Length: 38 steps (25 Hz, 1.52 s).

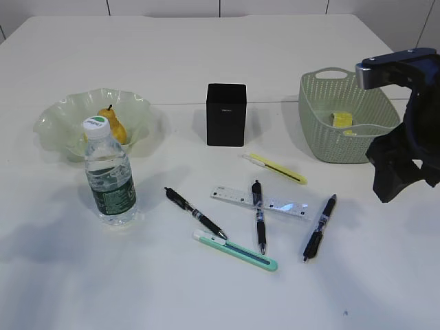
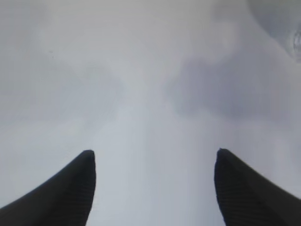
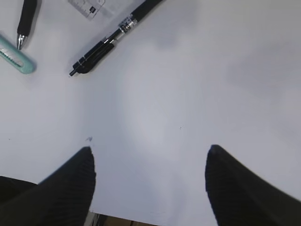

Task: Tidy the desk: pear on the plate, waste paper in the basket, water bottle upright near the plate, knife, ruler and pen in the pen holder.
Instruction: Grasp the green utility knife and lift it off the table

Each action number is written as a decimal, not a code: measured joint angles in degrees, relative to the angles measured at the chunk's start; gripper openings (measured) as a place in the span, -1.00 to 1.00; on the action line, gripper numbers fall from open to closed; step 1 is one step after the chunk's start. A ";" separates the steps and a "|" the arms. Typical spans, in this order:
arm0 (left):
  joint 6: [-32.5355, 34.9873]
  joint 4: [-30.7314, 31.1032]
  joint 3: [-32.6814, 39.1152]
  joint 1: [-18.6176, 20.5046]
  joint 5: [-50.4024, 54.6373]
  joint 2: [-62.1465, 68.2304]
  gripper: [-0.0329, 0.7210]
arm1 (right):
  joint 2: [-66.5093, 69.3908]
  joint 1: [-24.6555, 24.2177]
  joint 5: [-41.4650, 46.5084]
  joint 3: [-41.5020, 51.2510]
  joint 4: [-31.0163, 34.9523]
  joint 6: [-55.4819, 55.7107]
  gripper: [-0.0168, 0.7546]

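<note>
My right pincer (image 3: 148, 181) hangs released, empty. Nearest pen (image 3: 113, 33) lies ahead-left of it, long axis diagonal. Right arm's closer.

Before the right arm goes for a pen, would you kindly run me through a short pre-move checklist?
1. Right hand open and empty: ok.
2. Left hand open, clear of the stationery: ok.
3. Pen holder upright and apart from other items: ok.
4. Nearest pen lying free, nothing on it: ok.
5. Ruler free to lift: not ok, a middle pen lies across it.
6. Pen holder empty inside: cannot tell.
</note>
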 joint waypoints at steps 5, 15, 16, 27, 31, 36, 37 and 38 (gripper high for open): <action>5.49 -6.76 -5.97 0.00 13.23 0.00 0.52 | 0.00 0.00 -0.68 0.00 -0.09 0.00 0.44; 6.48 -10.86 -8.16 0.00 19.56 -3.99 0.49 | 0.00 0.00 -0.80 0.00 -0.09 -2.68 0.42; 6.48 -10.86 -8.16 0.00 19.59 -4.41 0.49 | 0.00 0.00 -0.52 0.00 0.03 -2.82 0.39; 6.52 -14.66 -8.16 0.00 19.86 -4.67 0.47 | 0.23 9.03 -2.10 0.00 2.46 -8.25 0.30; 6.52 -15.26 -8.16 0.00 19.74 -4.67 0.47 | 4.28 13.37 -3.19 -2.40 2.46 -10.36 0.30; 6.52 -15.39 -8.16 0.00 18.60 -4.67 0.47 | 11.95 15.38 -2.10 -10.10 2.46 -13.63 0.30; 6.52 -15.39 -8.16 0.00 18.55 -4.67 0.47 | 13.31 15.77 -1.85 -11.60 2.46 -13.79 0.30; 6.52 -15.39 -8.16 0.00 18.46 -4.67 0.47 | 14.96 16.00 -1.62 -13.35 2.59 -14.01 0.30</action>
